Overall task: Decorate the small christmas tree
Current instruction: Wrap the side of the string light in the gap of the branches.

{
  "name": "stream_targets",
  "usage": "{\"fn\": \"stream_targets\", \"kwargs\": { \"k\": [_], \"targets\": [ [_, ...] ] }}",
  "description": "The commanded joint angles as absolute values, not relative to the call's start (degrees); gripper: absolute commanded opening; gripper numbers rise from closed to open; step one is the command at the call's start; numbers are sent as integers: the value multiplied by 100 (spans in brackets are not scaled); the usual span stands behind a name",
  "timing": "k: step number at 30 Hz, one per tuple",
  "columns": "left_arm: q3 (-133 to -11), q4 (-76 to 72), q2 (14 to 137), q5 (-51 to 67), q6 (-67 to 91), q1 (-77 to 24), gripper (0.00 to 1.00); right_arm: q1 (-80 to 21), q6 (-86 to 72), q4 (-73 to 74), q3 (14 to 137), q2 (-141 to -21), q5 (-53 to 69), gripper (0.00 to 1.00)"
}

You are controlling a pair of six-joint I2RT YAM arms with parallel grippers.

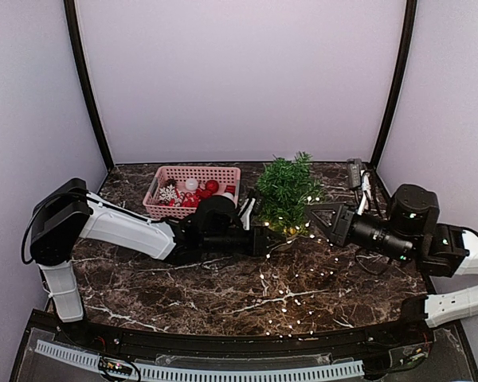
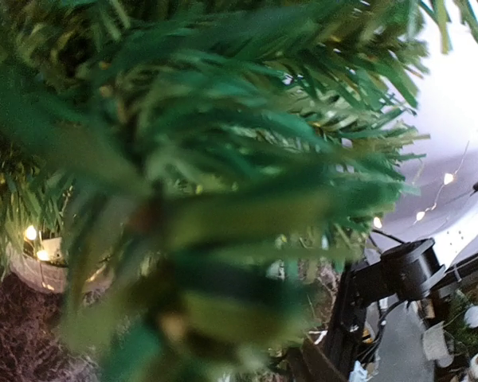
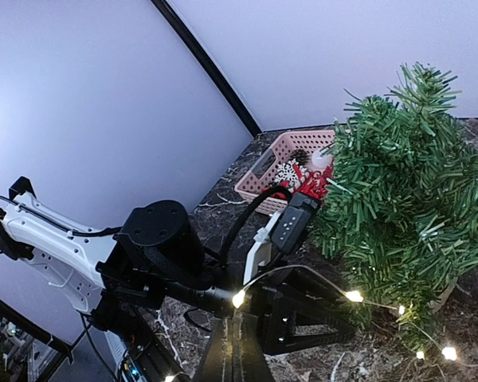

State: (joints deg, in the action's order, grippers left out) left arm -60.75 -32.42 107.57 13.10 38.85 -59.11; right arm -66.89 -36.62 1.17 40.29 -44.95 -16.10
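Note:
The small christmas tree [image 1: 285, 189] stands right of the middle of the table, with a lit fairy-light string [image 1: 299, 286] trailing from its base over the marble. In the right wrist view the tree [image 3: 414, 183] is at the right. My right gripper [image 3: 239, 338] is shut on the light string [image 3: 303, 274], with a lit bulb just above its tips; it sits right of the tree base [image 1: 311, 219]. My left gripper [image 1: 264, 237] is at the tree's lower left, its fingers [image 3: 327, 322] against the lower branches. In the left wrist view, blurred branches [image 2: 223, 159] hide its jaws; the tan pot [image 2: 44, 270] shows at the left.
A pink basket [image 1: 193, 191] with red and white ornaments stands behind the left arm, left of the tree; it also shows in the right wrist view [image 3: 275, 163]. My right arm's black wrist camera and cable [image 1: 355, 171] are at the back right. Purple walls enclose the table.

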Motion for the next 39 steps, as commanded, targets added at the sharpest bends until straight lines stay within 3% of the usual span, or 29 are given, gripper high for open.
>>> {"fn": "stream_targets", "kwargs": {
  "k": [1, 10, 16, 25, 29, 39],
  "targets": [
    [-6074, -3321, 10540, 1199, 3783, -5933, 31, -6372, -3656, -436, 3847, -4485, -1427, 0],
    [-5905, -3240, 10276, 987, 3614, -5911, 15, -5595, -3770, -984, 3391, -4669, -578, 0],
    [-5834, -3239, 10231, 1020, 3603, -5822, 10, -5324, -3821, -1566, 3311, -5145, 72, 0],
    [-5727, -3268, 10222, 1067, 3570, -5582, 2, -5398, -4468, -2992, 3306, -5850, 2452, 0],
    [-5726, -3276, 10226, 1098, 3517, -5503, 0, -5606, -4651, -2924, 3432, -5696, 3075, 0],
    [-5796, -3186, 10132, 1163, 3373, -5311, 0, -5774, -4559, -1951, 3391, -5635, 2857, 0]
  ]
}}
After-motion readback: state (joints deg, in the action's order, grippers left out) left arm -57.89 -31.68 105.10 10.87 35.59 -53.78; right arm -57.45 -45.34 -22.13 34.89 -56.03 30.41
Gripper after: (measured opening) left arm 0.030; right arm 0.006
